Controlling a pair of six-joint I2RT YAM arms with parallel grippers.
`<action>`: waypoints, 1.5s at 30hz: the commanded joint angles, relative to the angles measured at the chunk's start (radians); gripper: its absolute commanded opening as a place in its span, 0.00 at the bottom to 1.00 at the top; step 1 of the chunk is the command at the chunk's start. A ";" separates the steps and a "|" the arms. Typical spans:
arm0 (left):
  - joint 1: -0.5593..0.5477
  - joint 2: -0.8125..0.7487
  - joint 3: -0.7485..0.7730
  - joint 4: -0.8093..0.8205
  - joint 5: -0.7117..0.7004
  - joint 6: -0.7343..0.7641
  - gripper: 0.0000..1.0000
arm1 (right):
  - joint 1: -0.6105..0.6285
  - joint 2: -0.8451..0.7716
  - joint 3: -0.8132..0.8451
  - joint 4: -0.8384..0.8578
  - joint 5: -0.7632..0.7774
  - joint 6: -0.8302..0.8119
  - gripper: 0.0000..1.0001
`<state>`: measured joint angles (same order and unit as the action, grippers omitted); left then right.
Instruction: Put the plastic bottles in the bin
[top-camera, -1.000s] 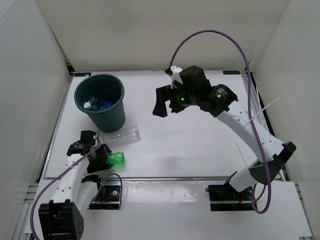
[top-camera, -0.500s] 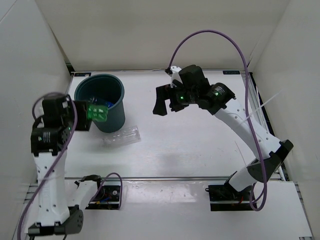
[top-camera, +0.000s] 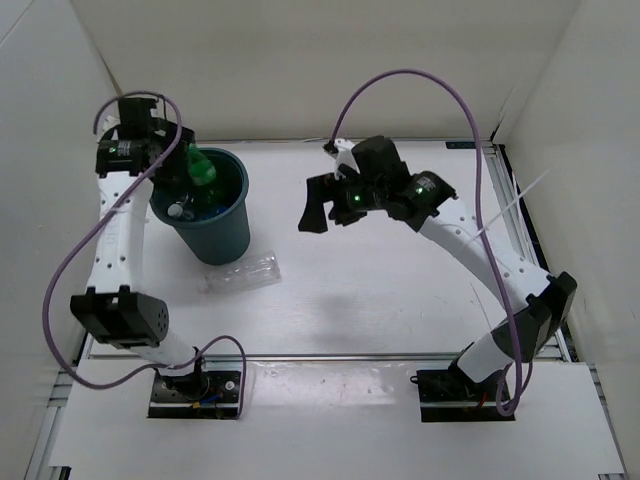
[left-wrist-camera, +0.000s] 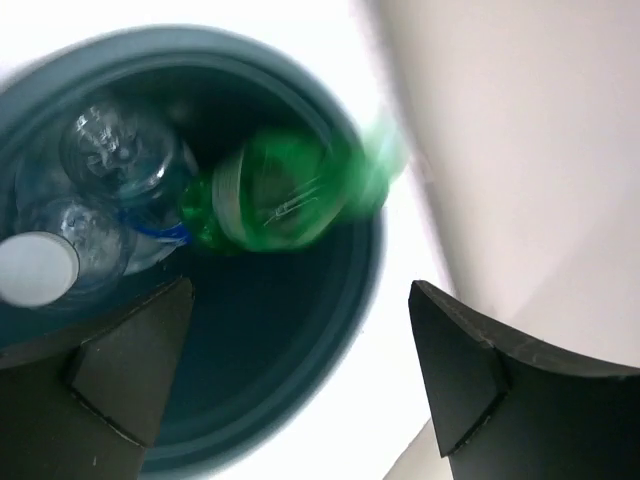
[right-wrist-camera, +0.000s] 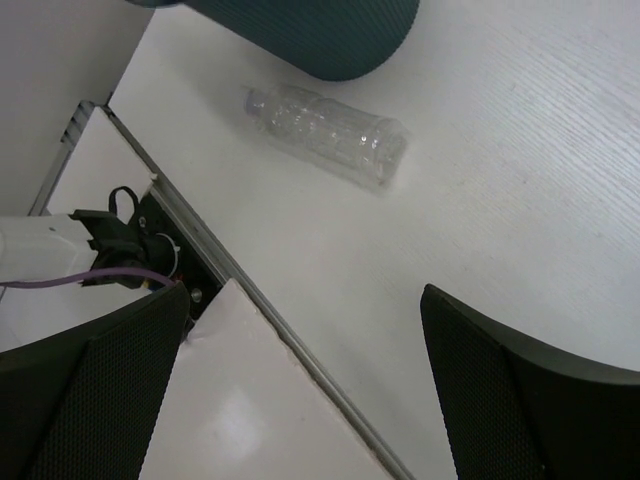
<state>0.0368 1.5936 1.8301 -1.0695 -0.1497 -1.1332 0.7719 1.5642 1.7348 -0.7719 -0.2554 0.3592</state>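
Green bottle (left-wrist-camera: 280, 190) is showing blurred over the bin (top-camera: 238, 225) mouth, loose below the left gripper (left-wrist-camera: 295, 365), fingers spread; clipping the rim could be bouncing it out. Clear bottle (top-camera: 240, 273) is lying just near the bin; right gripper (right-wrist-camera: 300, 390) is gaping too.

No text, brand or number is legible on the green bottle (left-wrist-camera: 285, 195), the clear bottle (right-wrist-camera: 328, 133) or the bin (top-camera: 222, 232).

3 white walls (top-camera: 300, 60) stand around a white table (top-camera: 380, 300).
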 joint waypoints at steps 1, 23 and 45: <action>-0.011 -0.180 0.109 -0.034 -0.088 0.110 1.00 | 0.016 -0.062 -0.222 0.190 -0.080 -0.031 1.00; -0.011 -0.764 -0.298 -0.302 -0.140 0.380 1.00 | 0.264 0.367 -0.310 1.059 0.011 -0.647 0.99; -0.011 -0.718 -0.258 -0.345 -0.128 0.481 1.00 | 0.296 0.517 -0.441 1.048 -0.050 -0.477 0.98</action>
<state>0.0288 0.9066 1.5894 -1.3399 -0.2604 -0.6655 1.0454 2.1330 1.3582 0.2840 -0.2909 -0.1490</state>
